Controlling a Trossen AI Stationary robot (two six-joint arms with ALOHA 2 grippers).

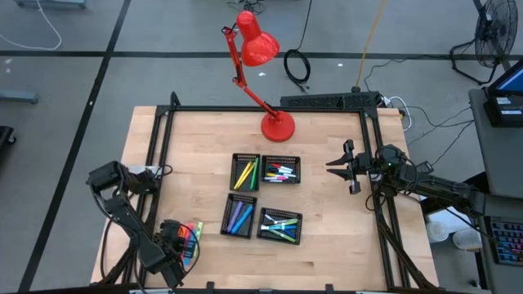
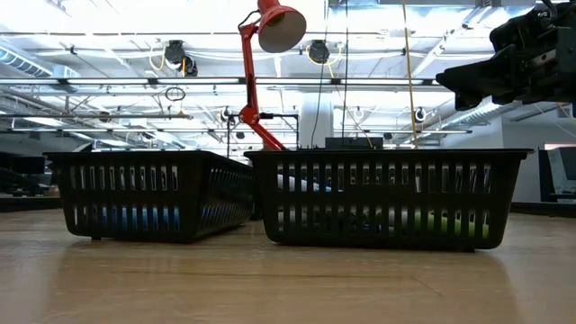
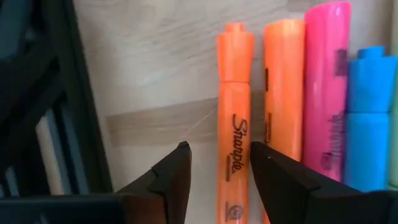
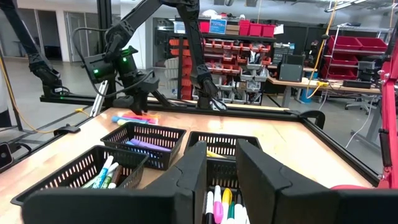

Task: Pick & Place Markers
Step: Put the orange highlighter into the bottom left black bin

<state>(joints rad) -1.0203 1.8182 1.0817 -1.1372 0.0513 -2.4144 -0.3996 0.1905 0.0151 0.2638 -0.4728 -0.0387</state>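
Wood table point(image 1: 327, 245), left hand point(image 3: 217, 180) astride highlighter point(image 3: 233, 124)

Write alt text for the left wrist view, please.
The left end effector, open, straddles an orange highlighter lying on the wooden table. Beside it lie another orange one, a pink one and a blue one.

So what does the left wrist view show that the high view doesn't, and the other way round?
Only the left wrist view: the left gripper jaws open astride an orange highlighter, Sharpie lettering legible. Only the high view: four black trays of sorted markers, the red lamp, and the right gripper raised beside them. Both: loose highlighters on the wooden table.
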